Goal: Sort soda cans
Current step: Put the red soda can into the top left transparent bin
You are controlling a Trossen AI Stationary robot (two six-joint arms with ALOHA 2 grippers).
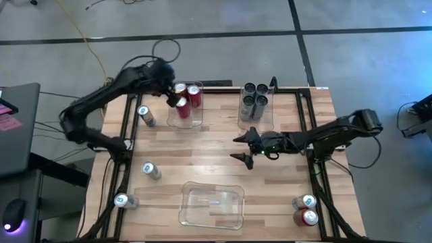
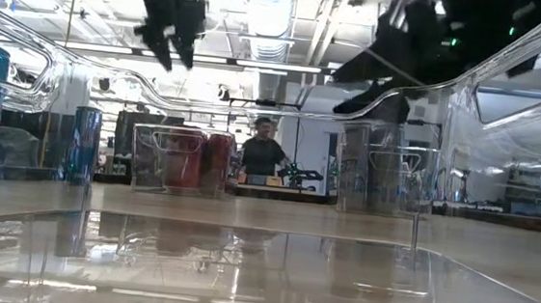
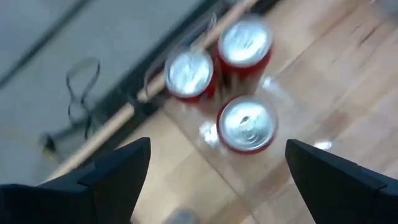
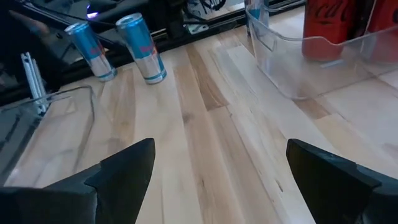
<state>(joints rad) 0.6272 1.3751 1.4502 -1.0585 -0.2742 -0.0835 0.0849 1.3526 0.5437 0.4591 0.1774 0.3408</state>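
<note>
Soda cans stand upright all over the wooden table (image 1: 223, 162), long axes vertical and silver tops facing up. Three red cans (image 1: 187, 98) sit together in a clear bin (image 1: 183, 121) at the far side of the table; in the left wrist view their tops (image 3: 245, 123) show as bright discs, two side by side and one apart from them. Just right of that bin, a second clear bin (image 1: 244, 121) holds four dark grey cans (image 1: 254, 95) packed in a square. Silver-white cans with blue marks stand loose: one (image 1: 145, 115) just left of the red-can bin, one (image 1: 150, 170) nearer the front, one (image 1: 122, 200) at the front left edge, and one (image 1: 305, 201) at the front right corner with a fourth red can (image 1: 306, 217) touching it. A third clear bin (image 1: 210, 206), at the front middle, holds no cans. The left gripper (image 1: 173, 101) hangs over the red-can bin, jaws spread wide and holding nothing. The right gripper (image 1: 240, 148) hovers above bare table just in front of the grey-can bin, jaws wide and holding nothing.
</note>
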